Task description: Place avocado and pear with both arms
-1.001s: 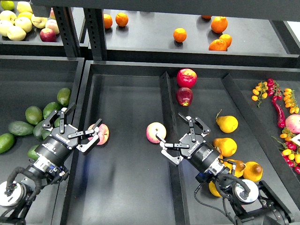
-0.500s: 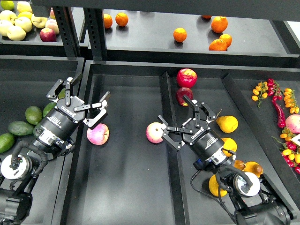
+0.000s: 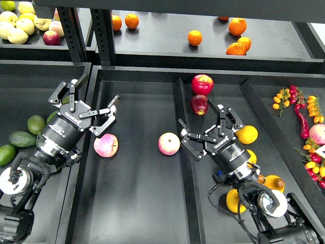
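Several green avocados lie in the left bin; the elongated mid-green avocado [image 3: 6, 152] is at the far left edge. My left gripper [image 3: 87, 104] is open and empty, above and to the right of them, just over a pink apple [image 3: 105, 145]. The yellow-orange pear [image 3: 274, 183] with a dark brown blotch lies in the right bin, partly behind my right arm. My right gripper [image 3: 207, 126] is open and empty, between a second pink apple [image 3: 168, 143] and a yellow pear [image 3: 247, 134].
Two red apples [image 3: 202, 84] lie at the back of the right bin. A raised divider [image 3: 180, 101] splits the middle tray. Chillies and small tomatoes [image 3: 302, 109] are at the far right. Oranges [image 3: 195, 37] and more apples sit on the back shelf.
Both grippers have pulled back from the pink apples, which now lie free on the tray. The left gripper rose up and left; the right gripper mainly rose.
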